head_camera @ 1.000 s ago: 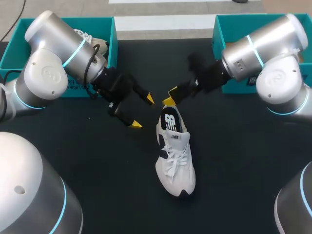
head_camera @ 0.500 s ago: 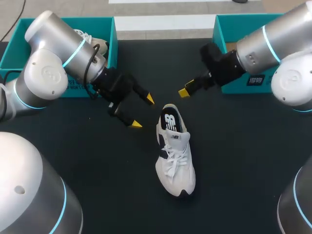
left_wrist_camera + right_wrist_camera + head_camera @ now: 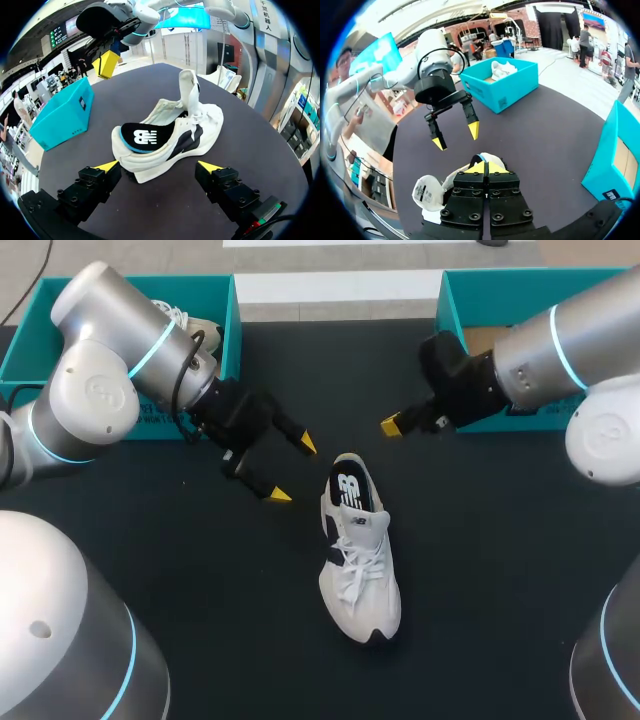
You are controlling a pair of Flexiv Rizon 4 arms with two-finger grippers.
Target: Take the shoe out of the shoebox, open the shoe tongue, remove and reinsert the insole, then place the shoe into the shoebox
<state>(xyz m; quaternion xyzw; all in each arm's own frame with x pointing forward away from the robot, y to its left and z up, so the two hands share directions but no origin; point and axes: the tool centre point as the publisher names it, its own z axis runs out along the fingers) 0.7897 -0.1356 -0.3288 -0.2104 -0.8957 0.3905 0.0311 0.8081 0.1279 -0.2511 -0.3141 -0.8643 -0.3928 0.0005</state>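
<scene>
Showing tips of right gripper touching, unclear from overhead

So we've got the shoe out of the box: a white sneaker with black patches on the side, sitting on its sole roughly midway between the two boxes and a bit toward our side. The heel points away from us, the toe toward us. The white laces are loose and floppy, and the tongue stands up tall off the opening. The insole is black with a white logo and a blue edge, and we see it lying in the heel end of the shoe. The left shoebox is teal and open, with a second white shoe inside. The right shoebox is teal and open too, with brown card showing in it.
</scene>
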